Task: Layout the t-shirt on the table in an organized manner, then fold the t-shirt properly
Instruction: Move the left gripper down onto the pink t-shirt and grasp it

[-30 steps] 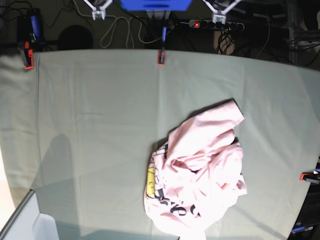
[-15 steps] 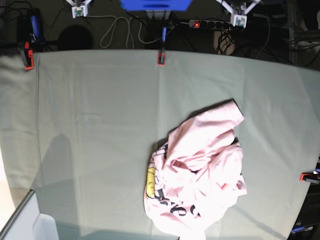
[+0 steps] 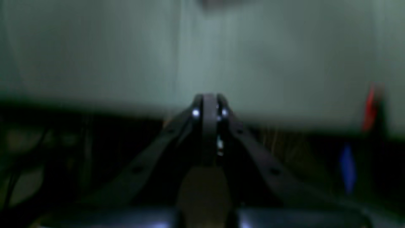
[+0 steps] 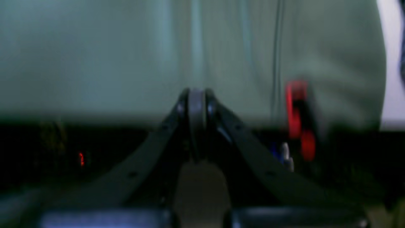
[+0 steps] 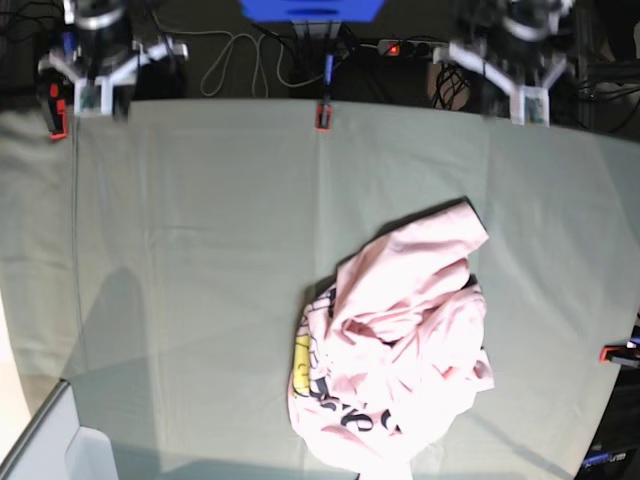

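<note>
t-shirt [image 5: 395, 345] crumpled | both claws pressed together, far beyond it | risk: you pinch several layers.

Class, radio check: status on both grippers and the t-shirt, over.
Left gripper shut, empty. Right gripper shut, empty; both at the table's far edge. T-shirt crumpled, untouched. Nothing between grippers and shirt.
</note>
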`<state>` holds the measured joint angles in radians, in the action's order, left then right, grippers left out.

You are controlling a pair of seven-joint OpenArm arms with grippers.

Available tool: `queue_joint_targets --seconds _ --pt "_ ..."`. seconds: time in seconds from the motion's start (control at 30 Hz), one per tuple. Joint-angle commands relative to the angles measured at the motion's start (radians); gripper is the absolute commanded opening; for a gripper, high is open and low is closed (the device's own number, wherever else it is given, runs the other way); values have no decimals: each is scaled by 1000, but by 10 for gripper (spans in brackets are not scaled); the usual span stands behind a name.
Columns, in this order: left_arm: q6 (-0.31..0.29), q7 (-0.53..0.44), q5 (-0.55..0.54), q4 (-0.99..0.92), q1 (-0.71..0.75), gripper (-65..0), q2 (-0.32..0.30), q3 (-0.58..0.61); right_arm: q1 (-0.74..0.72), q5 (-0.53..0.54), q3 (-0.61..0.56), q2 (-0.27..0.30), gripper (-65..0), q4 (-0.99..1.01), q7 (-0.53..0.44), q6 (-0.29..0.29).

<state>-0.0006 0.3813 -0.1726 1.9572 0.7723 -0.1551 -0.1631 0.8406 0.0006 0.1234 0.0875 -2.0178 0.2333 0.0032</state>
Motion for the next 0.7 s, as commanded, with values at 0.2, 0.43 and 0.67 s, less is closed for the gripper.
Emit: queue_joint_targets --seconds 0.2,0.43,0.67 --pt "3 31 2 15 -133 -590 62 -8 -100 -1 -21 -38 -602 -21 30 5" --pt "-2 187 2 -60 -337 -329 167 -52 -134 -1 3 -39 -404 -19 73 129" --pt "-3 186 2 -290 -520 -327 185 -108 -140 -1 37 -38 -358 -16 73 159"
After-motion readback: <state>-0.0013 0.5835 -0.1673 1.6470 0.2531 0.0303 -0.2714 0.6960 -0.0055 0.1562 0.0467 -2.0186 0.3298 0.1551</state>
